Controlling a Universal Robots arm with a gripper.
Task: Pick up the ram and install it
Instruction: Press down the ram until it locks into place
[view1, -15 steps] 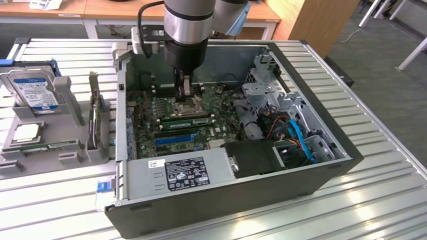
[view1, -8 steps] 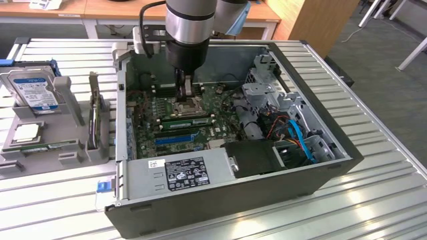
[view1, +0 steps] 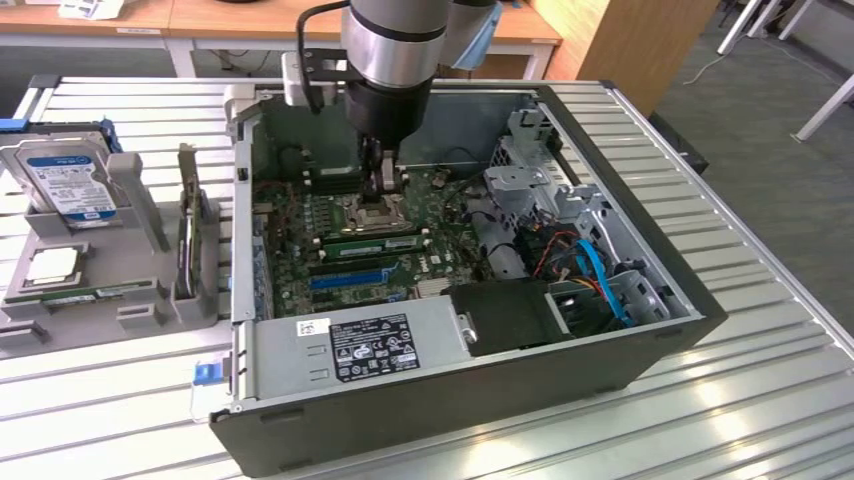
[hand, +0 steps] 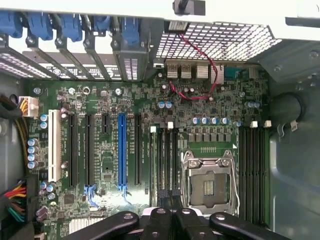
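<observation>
— Slatted metal worktop (view1: 747, 420) underneath, wooden desks behind. Looking for the ram?

— Found it. See the ram (view1: 94, 293) lying flat along the front of the grey holder (view1: 134, 318) at the exterior view's left, just beside the square silver processor (view1: 54, 265) and well apart from the open computer case (view1: 467, 400).

— Handling?

— Probably light, thin and stiff, yet fragile. Expect chips on the flat faces and contacts along one long edge. Better to pinch across the faces near mid-length and to avoid any twisting or bending.

— And the gripper (view1: 387, 185)?

— Hangs inside the case, low over the motherboard (hand: 100, 150), near the memory slots (hand: 165, 160) and the empty processor socket (hand: 207, 182). Shows fingers (hand: 159, 222) pressed together, with nothing made out between them.
</observation>
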